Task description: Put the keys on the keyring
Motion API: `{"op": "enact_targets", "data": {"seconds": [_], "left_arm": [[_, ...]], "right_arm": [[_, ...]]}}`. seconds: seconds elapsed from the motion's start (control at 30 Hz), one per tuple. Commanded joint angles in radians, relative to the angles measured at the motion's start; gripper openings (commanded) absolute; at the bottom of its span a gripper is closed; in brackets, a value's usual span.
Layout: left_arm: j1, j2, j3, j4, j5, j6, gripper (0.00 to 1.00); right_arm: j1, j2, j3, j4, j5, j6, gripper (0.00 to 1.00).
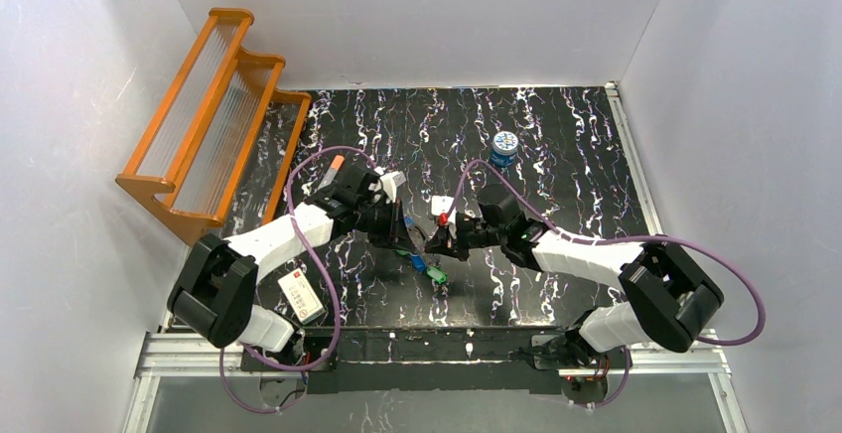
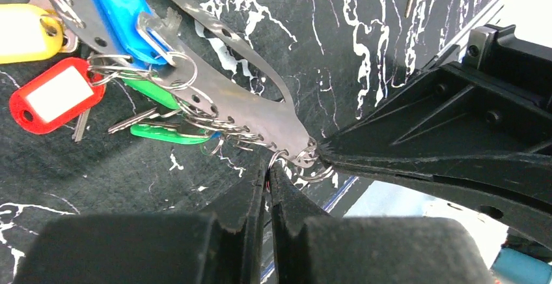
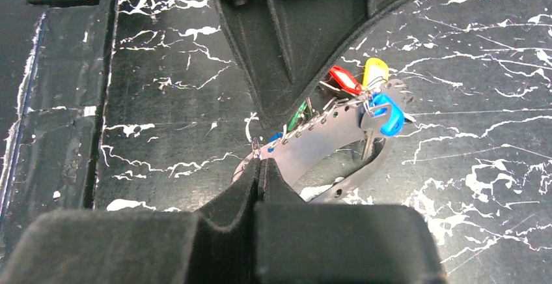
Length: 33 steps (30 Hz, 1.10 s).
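The keyring [image 2: 250,105] is a flat pale oval band with holes along its rim, lying low over the black mat. Keys hang from it on small wire rings, with a blue tag [image 2: 120,7], yellow tag [image 2: 23,33], red tag [image 2: 55,95] and green tag [image 2: 166,133]. My left gripper [image 2: 269,167] is shut on a small wire ring at the band's near end. My right gripper [image 3: 259,160] is shut on that same end of the keyring [image 3: 319,144], fingertip to fingertip with the left. In the top view both grippers [image 1: 405,237] [image 1: 439,242] meet over the keys [image 1: 425,262].
A small round blue tin [image 1: 504,147] stands at the back right of the mat. An orange-tipped white tube [image 1: 331,170] lies behind the left arm, an orange rack [image 1: 213,120] at the far left. A white card box [image 1: 301,296] sits near the left base.
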Motion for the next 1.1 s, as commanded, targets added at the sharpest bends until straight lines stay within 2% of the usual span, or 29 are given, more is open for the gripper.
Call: {"op": "enact_targets", "data": {"seconds": [0.0,0.07,0.1,0.17,0.37,0.7,0.83,1.07], "left_arm": [[0.011,-0.048,0.022,-0.119,-0.093,0.07,0.21],[0.01,-0.073,0.05,-0.159,-0.15,0.104,0.52],[0.011,-0.092,0.058,-0.169,-0.177,0.115,0.62],[0.01,-0.137,0.071,-0.179,-0.218,0.135,0.7],[0.011,-0.272,0.048,-0.133,-0.255,0.162,0.73],[0.011,-0.447,-0.083,0.148,-0.096,0.212,0.74],[0.011,-0.469,-0.146,0.261,-0.017,0.266,0.74],[0.01,-0.409,-0.161,0.301,0.103,0.442,0.73]], "right_arm": [[-0.012,-0.046,-0.027,0.076,-0.037,0.01,0.01],[-0.013,-0.046,-0.026,0.079,-0.052,0.009,0.01],[-0.014,-0.046,-0.025,0.08,-0.056,0.01,0.01],[-0.013,-0.048,-0.028,0.09,-0.06,0.02,0.01],[-0.022,-0.055,-0.05,0.172,-0.057,0.094,0.01],[-0.052,-0.055,-0.023,0.207,-0.08,0.238,0.01],[-0.066,-0.054,0.004,0.169,-0.084,0.268,0.01],[-0.08,-0.061,0.035,0.12,-0.11,0.273,0.01]]}}
